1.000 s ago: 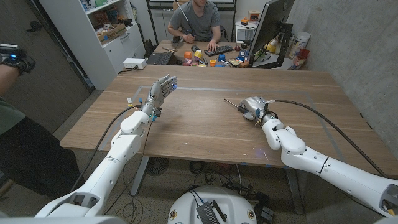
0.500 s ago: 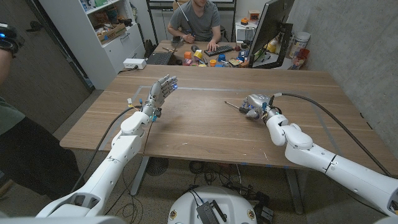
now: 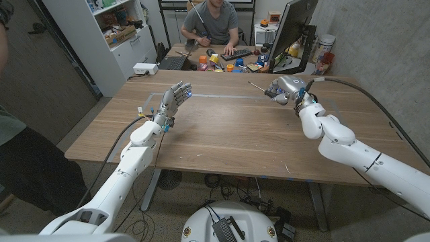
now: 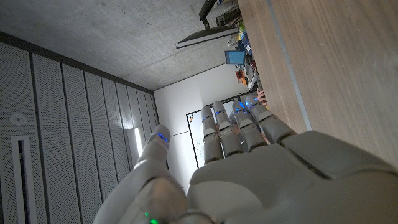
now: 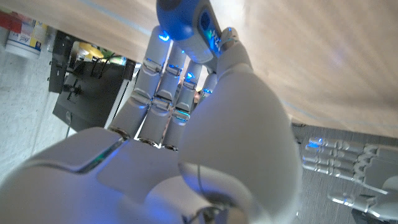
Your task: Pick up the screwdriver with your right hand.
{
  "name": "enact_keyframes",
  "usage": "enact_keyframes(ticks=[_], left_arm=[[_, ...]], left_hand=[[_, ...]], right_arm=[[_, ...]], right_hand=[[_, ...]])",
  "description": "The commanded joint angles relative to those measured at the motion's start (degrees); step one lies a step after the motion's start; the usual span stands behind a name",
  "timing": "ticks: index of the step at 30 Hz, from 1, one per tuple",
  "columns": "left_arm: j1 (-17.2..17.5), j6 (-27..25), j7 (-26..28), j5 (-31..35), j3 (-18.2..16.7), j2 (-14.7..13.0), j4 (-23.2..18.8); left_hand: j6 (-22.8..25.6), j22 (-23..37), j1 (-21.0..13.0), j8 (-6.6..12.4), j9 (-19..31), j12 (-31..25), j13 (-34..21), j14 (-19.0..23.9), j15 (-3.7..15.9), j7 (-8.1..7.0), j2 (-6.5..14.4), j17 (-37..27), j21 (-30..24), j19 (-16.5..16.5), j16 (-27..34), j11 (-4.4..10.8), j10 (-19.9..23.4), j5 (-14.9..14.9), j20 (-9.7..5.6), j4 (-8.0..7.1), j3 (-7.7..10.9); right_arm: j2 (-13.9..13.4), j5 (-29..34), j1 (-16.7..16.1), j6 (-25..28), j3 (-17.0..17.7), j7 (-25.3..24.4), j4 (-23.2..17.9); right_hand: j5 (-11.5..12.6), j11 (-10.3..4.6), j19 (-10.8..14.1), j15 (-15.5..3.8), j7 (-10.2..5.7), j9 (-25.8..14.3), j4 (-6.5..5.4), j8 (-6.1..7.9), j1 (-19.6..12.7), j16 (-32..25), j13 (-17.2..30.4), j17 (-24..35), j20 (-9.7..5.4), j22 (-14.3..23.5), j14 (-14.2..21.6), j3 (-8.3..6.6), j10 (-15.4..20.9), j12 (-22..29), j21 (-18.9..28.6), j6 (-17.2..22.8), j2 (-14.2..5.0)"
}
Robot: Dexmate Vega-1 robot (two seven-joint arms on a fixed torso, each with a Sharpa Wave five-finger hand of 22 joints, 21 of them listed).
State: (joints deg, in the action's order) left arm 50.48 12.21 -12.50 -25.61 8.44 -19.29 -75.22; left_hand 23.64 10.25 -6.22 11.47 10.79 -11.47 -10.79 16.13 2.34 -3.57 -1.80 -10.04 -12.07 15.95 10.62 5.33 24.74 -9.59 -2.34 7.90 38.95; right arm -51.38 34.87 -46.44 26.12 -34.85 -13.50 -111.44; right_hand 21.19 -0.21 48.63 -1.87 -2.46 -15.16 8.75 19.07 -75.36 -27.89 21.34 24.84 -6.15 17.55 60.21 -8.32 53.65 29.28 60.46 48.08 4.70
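Since the frame one second back, the right hand [image 3: 287, 89] has been moved from the middle of the table's right half toward the far edge, and the screwdriver [image 3: 261, 88] has been carried with it, clear of the wood. The left hand [image 3: 173, 98] is unchanged in place and pose.

Right hand: seen in the head view raised near the far right part of the table [image 3: 222, 138], fingers curled around the screwdriver's handle. The handle itself is partly hidden inside the grip. In the right wrist view the fingers [image 5: 163, 93] are seen folded inward, the thumb lit blue at its tip; the tool's blue and grey handle can be made out there.

Screwdriver: held in the right hand above the table, not touching it. The thin shaft and part of the handle are visible, projecting from the hand. Long axis is roughly level, running along the far edge with a slight slant; the tip points toward the robot's left and a little away from the robot.

Left hand: held up over the left half of the table, fingers extended and slightly apart, nothing held. The same straight fingers [image 4: 239, 127] are recorded in the left wrist view.

A person [image 3: 211, 21] is seated at a cluttered desk beyond the far edge.
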Motion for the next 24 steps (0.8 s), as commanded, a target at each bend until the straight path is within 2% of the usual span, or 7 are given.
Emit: enact_keyframes(ticks=[1,6,10,12,24], left_arm=[[-1.24,0.74,-1.66,-0.66,0.67,0.4,1.99],[-1.83,1.62,-2.03,-0.51,0.83,0.44,2.43],[-2.1,1.86,-2.45,-0.43,1.0,0.34,2.37],[-1.95,2.04,-2.21,-0.23,0.98,0.34,1.97],[-0.9,0.68,-1.26,0.28,0.58,-0.23,-0.91]], left_hand=[[0.14,0.26,0.24,-0.18,0.15,-0.24,-0.17,0.41,4.3,0.25,-0.24,-0.27,0.05,0.26,0.16,-0.14,0.1,-0.36,-1.04,-0.25,0.14],[0.13,0.26,0.25,-0.18,0.15,-0.22,-0.17,0.38,4.31,0.32,-0.23,-0.26,0.07,0.25,0.14,-0.16,0.05,-0.36,-1.09,-0.25,0.15],[0.1,0.25,0.25,-0.19,0.15,-0.22,-0.17,0.39,4.33,0.19,-0.22,-0.26,0.09,0.23,0.15,-0.14,0.07,-0.37,-1.09,-0.25,0.16],[0.1,0.25,0.25,-0.19,0.15,-0.29,-0.17,0.39,4.32,0.27,-0.22,-0.25,0.11,0.2,0.14,-0.02,0.25,-0.37,-1.1,-0.24,0.16],[0.19,0.25,0.24,-0.15,0.15,-0.32,-0.17,0.38,4.34,0.27,-0.21,-0.25,0.13,0.18,0.14,-0.09,0.34,-0.37,-1.08,-0.23,0.18]], right_arm=[[-5.14,-0.67,5.03,-1.22,7.93,0.88,-5.85],[-6.22,1.54,8.47,-1.62,8.43,3.13,-6.4],[-5.96,2.96,10.64,-1.53,8.41,4.6,-6.41],[-5.51,1.68,10.76,-2.27,8.89,4.84,-6.05],[-4.91,2.93,9.84,-2.62,8.41,3.64,-4.06]], right_hand=[[-0.15,-5.17,-0.61,-11.83,0.02,-0.08,-0.32,-0.16,-8.0,0.05,0.7,0.25,-5.74,0.08,8.69,-0.02,5.68,0.35,0.52,0.02,-8.29],[-0.22,-5.29,-0.81,-11.84,0.07,-0.08,-0.4,-0.1,-7.89,0.09,0.7,0.35,-5.65,0.0,8.7,0.0,5.75,0.33,0.69,0.27,-8.32],[-0.31,-5.13,-1.23,-11.83,0.13,-0.07,-0.49,-0.24,-7.77,0.12,0.89,0.54,-5.61,-0.15,8.8,0.01,5.62,0.32,0.94,0.16,-8.42],[-0.33,-5.14,-1.31,-11.84,0.21,-0.07,-0.48,-0.27,-7.79,0.12,0.94,0.59,-5.62,-0.18,8.81,0.0,5.6,0.31,1.03,0.14,-8.44],[-0.42,-5.18,-1.73,-11.83,0.21,-0.06,-0.51,-0.39,-7.76,0.21,1.05,0.78,-5.6,-0.33,8.77,-0.02,5.44,0.22,1.35,0.07,-8.53]])
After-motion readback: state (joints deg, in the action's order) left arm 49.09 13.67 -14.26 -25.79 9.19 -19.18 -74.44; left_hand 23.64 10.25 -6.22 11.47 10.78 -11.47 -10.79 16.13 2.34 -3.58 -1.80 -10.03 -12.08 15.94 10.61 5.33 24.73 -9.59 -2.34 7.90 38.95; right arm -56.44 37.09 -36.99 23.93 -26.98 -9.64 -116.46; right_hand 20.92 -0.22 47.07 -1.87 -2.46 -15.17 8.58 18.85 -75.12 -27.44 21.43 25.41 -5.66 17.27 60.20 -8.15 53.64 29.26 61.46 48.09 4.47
